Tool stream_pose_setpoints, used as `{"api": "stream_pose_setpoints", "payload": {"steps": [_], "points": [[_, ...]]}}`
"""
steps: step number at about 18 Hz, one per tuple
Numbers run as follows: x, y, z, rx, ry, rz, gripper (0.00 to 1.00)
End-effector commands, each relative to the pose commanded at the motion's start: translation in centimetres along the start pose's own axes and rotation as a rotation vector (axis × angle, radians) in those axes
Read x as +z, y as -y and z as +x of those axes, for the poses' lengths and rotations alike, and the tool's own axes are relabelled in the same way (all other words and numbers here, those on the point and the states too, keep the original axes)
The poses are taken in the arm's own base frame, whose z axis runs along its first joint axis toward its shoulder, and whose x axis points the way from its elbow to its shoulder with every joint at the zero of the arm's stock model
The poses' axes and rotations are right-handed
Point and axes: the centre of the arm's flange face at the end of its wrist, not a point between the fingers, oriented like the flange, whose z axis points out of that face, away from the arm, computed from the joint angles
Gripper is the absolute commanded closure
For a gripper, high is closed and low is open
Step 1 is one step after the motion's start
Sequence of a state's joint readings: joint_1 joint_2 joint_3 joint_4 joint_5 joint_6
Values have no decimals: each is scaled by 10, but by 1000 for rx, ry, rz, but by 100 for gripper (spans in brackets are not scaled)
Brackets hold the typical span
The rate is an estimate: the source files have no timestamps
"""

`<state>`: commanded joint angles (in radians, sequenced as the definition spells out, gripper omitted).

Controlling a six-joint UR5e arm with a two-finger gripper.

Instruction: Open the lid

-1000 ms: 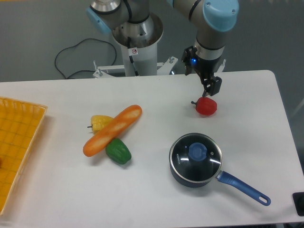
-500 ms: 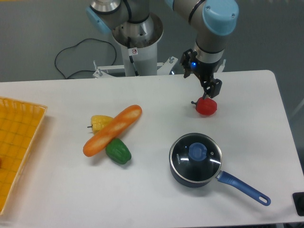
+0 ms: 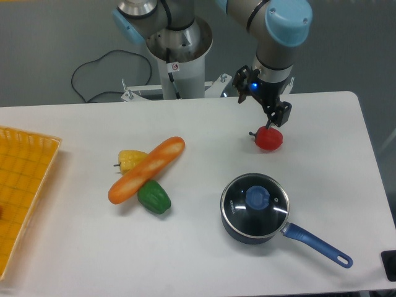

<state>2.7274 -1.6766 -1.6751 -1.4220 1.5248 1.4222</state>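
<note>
The gripper (image 3: 274, 116) hangs much higher than the red pepper (image 3: 270, 139) near the back of the white table (image 3: 204, 244), and from where I stand its dark fingers blur together, so I cannot tell how far the jaws stand apart; nothing is plainly held. The lid (image 3: 255, 204), glass with a metal rim and a blue knob in its middle, sits closed on the dark blue saucepan (image 3: 235, 230) toward the front right of the table, well apart from the gripper, with bare white tabletop between it and the pepper. The pan's long blue handle (image 3: 317, 244) points out toward the front right corner, ending close to the table's front edge. What lies inside the pan I cannot make out through the glass. Off to the left lie a long orange baguette (image 3: 147, 169), a yellow pepper (image 3: 127, 159) touching its upper side and a green pepper (image 3: 154, 197) tucked against its lower side. A yellow basket (image 3: 23, 185) sits at the far left edge, partly cut off from view.
</note>
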Motion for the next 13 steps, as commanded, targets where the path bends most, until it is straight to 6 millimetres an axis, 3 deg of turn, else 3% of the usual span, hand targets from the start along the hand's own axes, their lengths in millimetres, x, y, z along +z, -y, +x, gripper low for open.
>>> {"api": "stream_pose_setpoints", "payload": {"steps": [3, 7, 13], "points": [[0, 4, -12, -114, 65, 23, 0], [8, 27, -26, -208, 138, 83, 0], [10, 32, -46, -458, 154, 116, 0]]}}
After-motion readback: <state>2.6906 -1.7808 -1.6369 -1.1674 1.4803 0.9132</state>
